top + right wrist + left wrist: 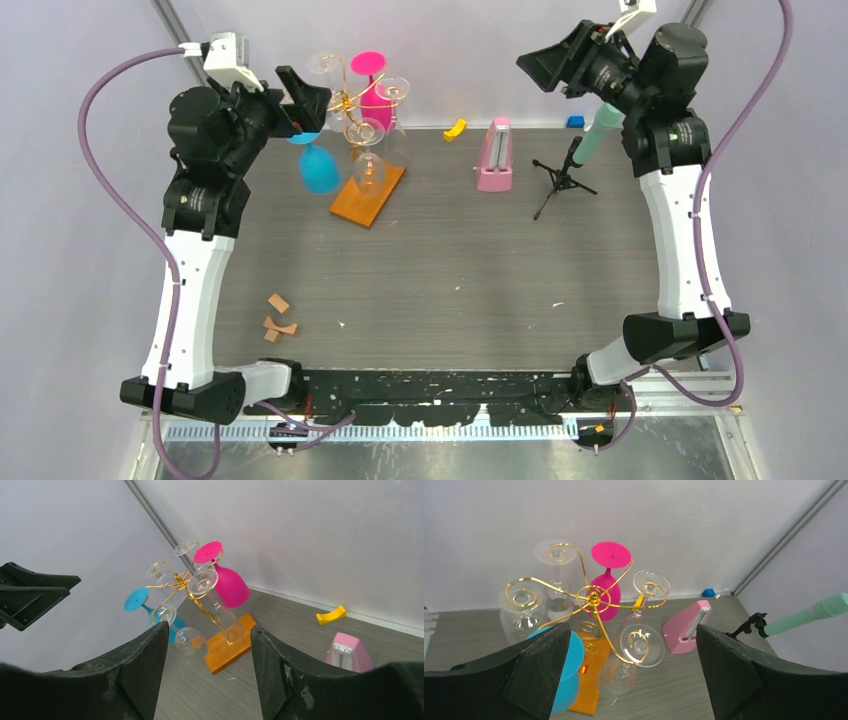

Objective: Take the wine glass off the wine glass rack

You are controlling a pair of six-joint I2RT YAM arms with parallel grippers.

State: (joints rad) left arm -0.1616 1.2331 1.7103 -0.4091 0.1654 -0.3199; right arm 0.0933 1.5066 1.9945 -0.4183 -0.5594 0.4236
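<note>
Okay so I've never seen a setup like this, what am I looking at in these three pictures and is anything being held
These are two robot arms bolted to the near edge of a table. The wide picture looks down from above and behind them. The other two come from cameras on each wrist, so the dark shapes at the bottom are each arm's own tool: the left tool and the right tool. Both are open and hold nothing.

At the back left stands a gold wine glass rack on an orange base, with clear glasses, a pink glass and a blue glass hanging upside down. Also on the table: a pink block, a small tripod, a yellow piece and wooden bits.
</note>
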